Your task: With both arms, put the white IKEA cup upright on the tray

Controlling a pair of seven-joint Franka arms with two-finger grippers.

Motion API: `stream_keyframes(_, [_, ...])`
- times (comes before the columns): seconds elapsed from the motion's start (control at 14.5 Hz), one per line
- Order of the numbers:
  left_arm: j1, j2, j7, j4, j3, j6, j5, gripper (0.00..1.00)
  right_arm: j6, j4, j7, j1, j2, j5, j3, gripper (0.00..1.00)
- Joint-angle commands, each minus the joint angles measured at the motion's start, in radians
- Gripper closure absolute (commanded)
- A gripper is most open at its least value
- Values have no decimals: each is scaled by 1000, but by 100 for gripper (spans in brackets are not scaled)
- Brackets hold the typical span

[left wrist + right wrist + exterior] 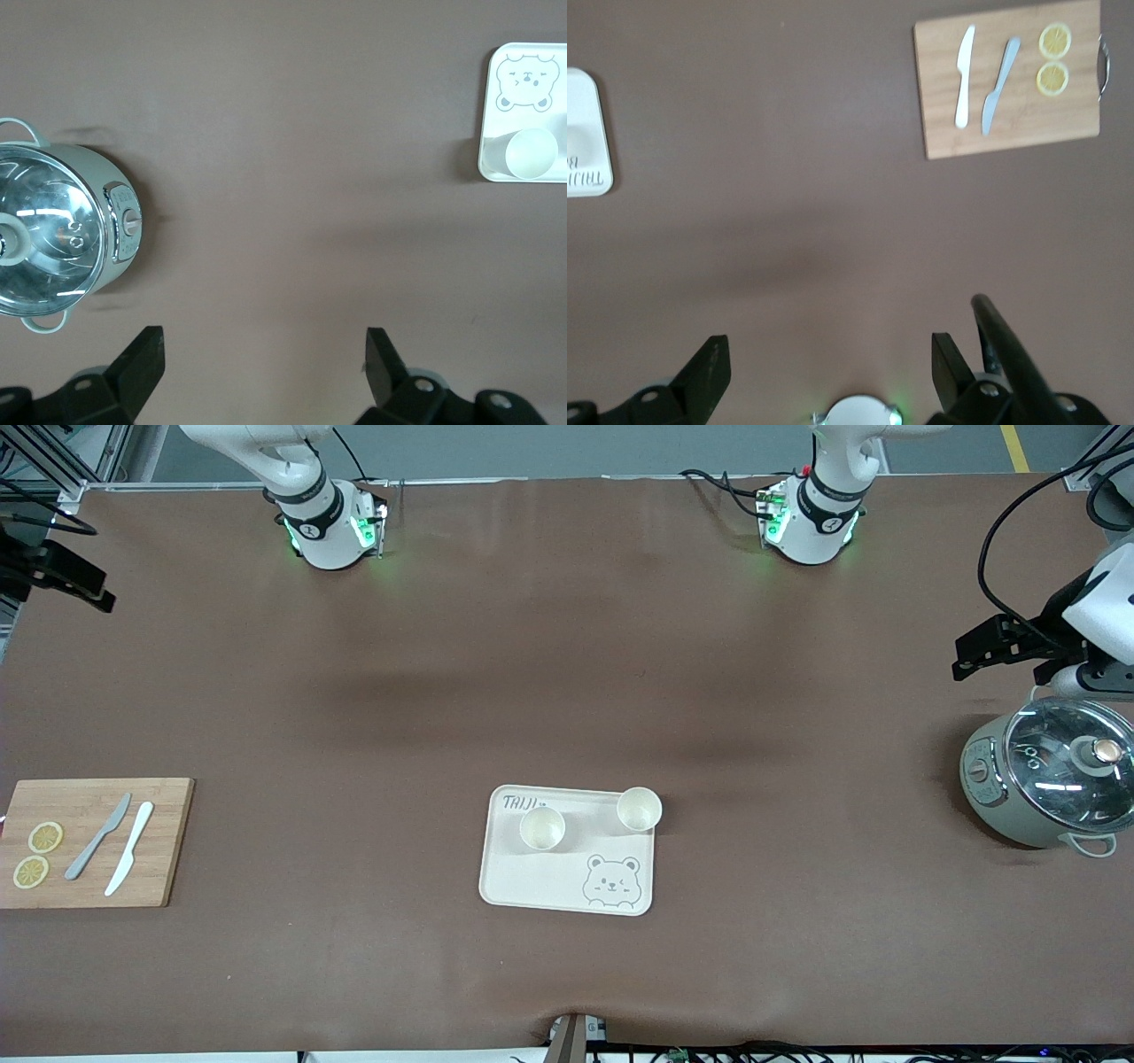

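On cream bear tray (532,881): two white cups (542,828) (639,809) upright. Left gripper (263,363), right gripper (830,365) spread wide, empty, high above bare table (567,646).

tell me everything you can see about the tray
The tray is a cream rectangle with rounded corners and a low raised rim, plastic-looking, lying flat on the brown table, midway between the arms' ends and near the front camera. A grey bear face and partly hidden lettering are printed on it. Two white cups stand upright on it, one at a corner. No gripper touches it.
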Motion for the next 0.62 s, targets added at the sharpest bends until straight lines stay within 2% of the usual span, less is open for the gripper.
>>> stream_keyframes(0.0, [-3,6,2,20,5,-17,0,0,91,-35,-77,-63,-10,14,16,0])
stream_keyframes(0.14, [-3,6,0,20,5,-19,0,0,117,-38,-120,-94,18,16,16,0])
stream_keyframes(0.35, [-3,6,-3,20,5,-17,0,0,190,-124,-128,-106,24,16,16,0])
stream_keyframes(0.55, [-3,6,3,20,5,-19,0,0,186,-127,-128,-108,24,16,16,0])
